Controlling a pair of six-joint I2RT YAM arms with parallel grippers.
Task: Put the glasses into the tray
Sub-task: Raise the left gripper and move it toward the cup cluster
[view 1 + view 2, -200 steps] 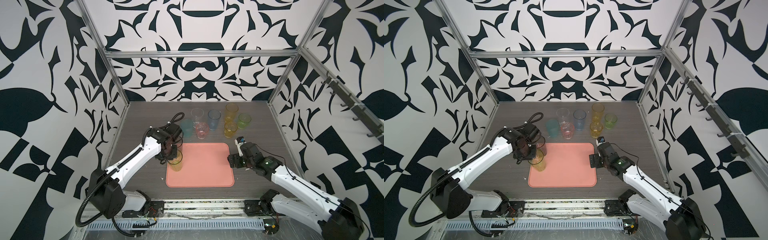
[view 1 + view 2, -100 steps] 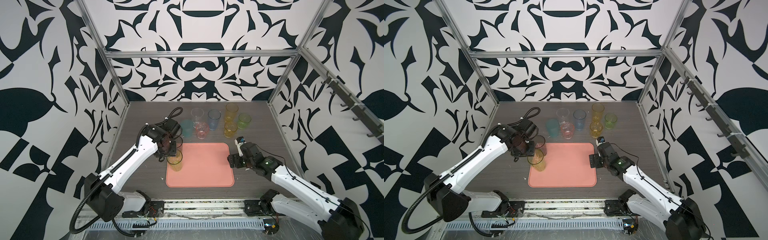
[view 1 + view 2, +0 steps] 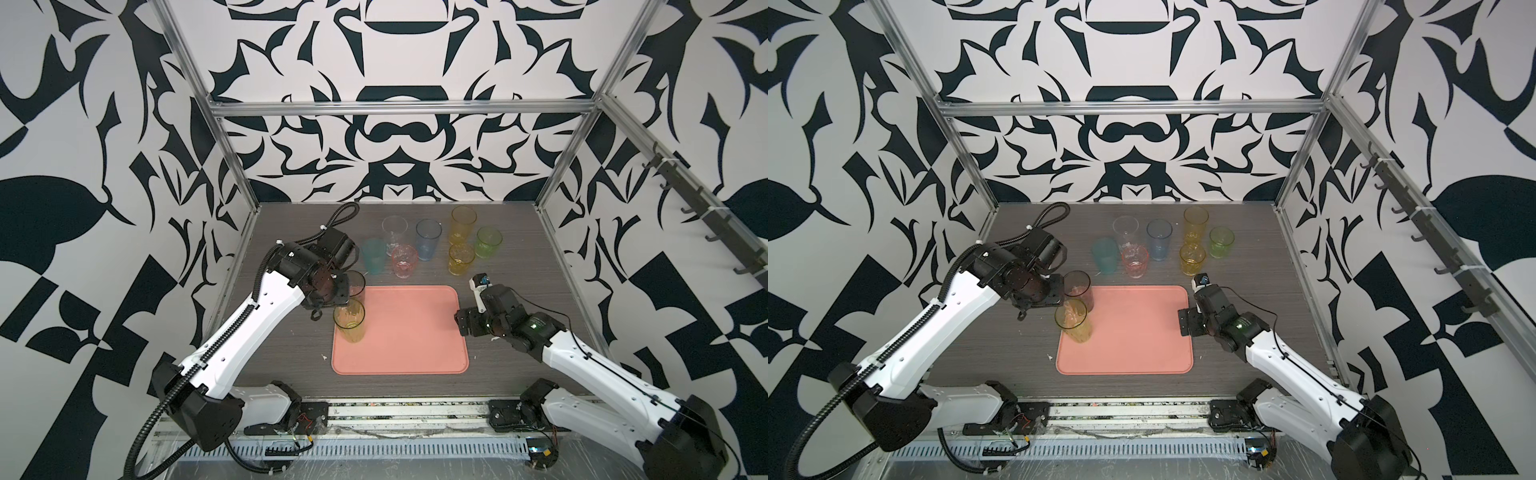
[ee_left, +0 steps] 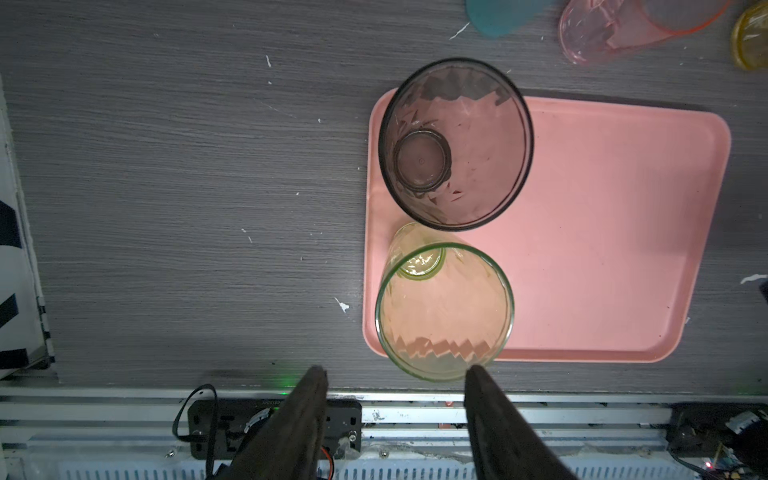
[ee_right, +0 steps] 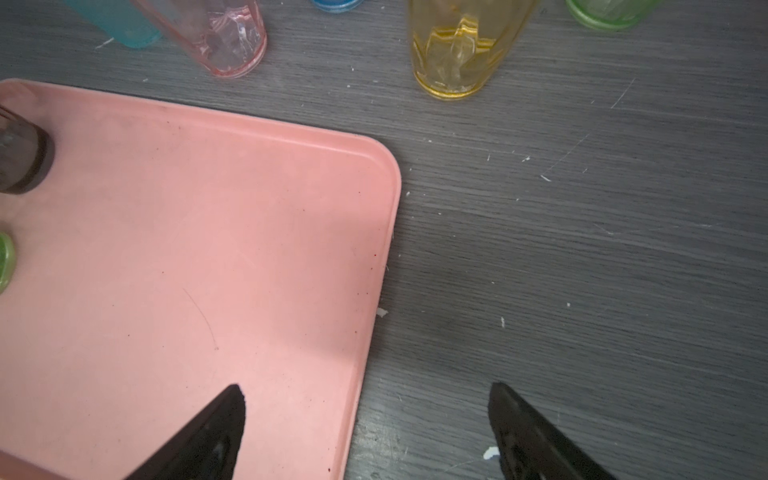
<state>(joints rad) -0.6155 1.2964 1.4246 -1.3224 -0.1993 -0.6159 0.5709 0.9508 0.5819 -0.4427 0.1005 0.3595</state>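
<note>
The salmon-pink tray (image 3: pixel 409 332) (image 3: pixel 1133 336) lies at the table's front centre. Two glasses stand along its left side: a smoky grey glass (image 3: pixel 355 285) (image 4: pixel 457 145) at the far corner and a tall green glass (image 3: pixel 350 321) (image 4: pixel 444 311) nearer the front. My left gripper (image 3: pixel 332 301) (image 4: pixel 395 372) hovers open just left of them. The green glass's rim lies just past its fingertips (image 4: pixel 476 374), not between them. My right gripper (image 3: pixel 465 324) (image 5: pixel 365 390) is open and empty, straddling the tray's right edge (image 5: pixel 386 249).
Behind the tray stand a teal glass (image 3: pixel 373 255), a clear one (image 3: pixel 394 232), a pink one (image 3: pixel 404 259), a blue one (image 3: pixel 428 244), a tall amber one (image 3: pixel 462 224), a short amber one (image 3: pixel 461 258) and a short green one (image 3: pixel 488 242). The metal rail (image 4: pixel 415 407) runs along the front.
My left gripper has opened, let go of the tall green glass on the tray and risen straight up. The right arm has not moved.
</note>
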